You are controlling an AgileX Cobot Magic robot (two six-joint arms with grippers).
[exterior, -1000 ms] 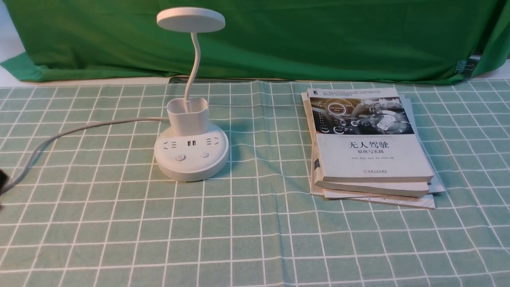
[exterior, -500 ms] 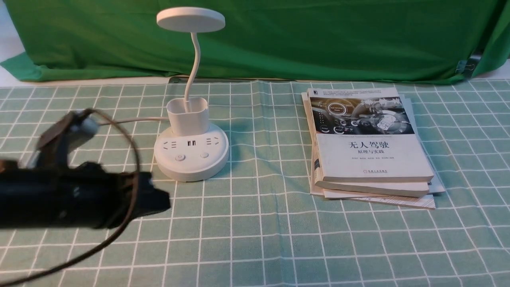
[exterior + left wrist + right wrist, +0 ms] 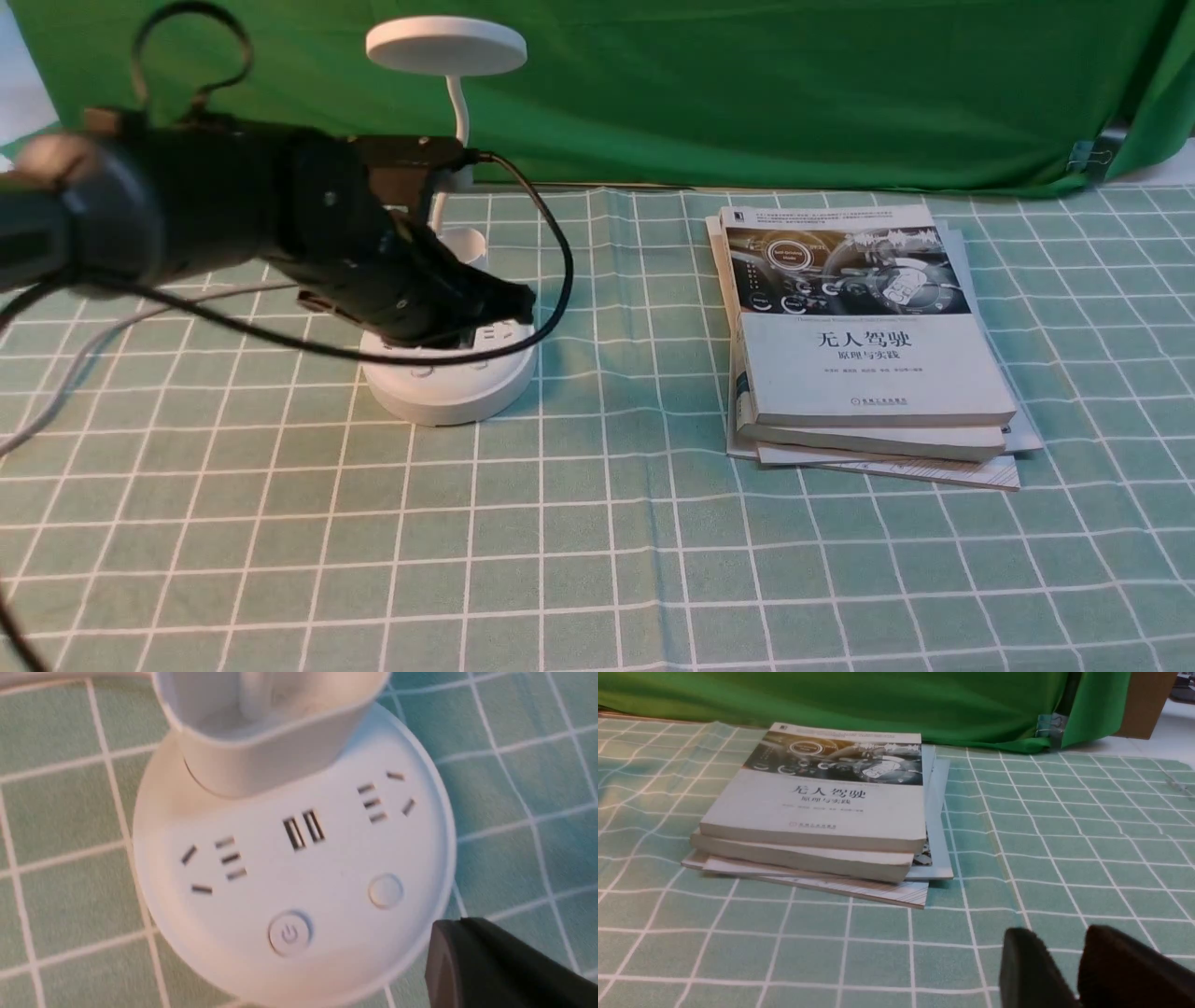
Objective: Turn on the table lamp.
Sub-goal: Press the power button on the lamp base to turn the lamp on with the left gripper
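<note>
Left hand (image 3: 499,303) has swung over the table lamp (image 3: 448,397), half hiding it; opening unclear.

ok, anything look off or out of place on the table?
Only the stack of books: the lower ones are skewed and stick out from under the top book. The lamp stands upright; nothing spilled or visibly damaged.

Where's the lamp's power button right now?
Left wrist view: power button on the round base of the table lamp, left side of the table, beside the plain button; left claw hangs close by.
</note>
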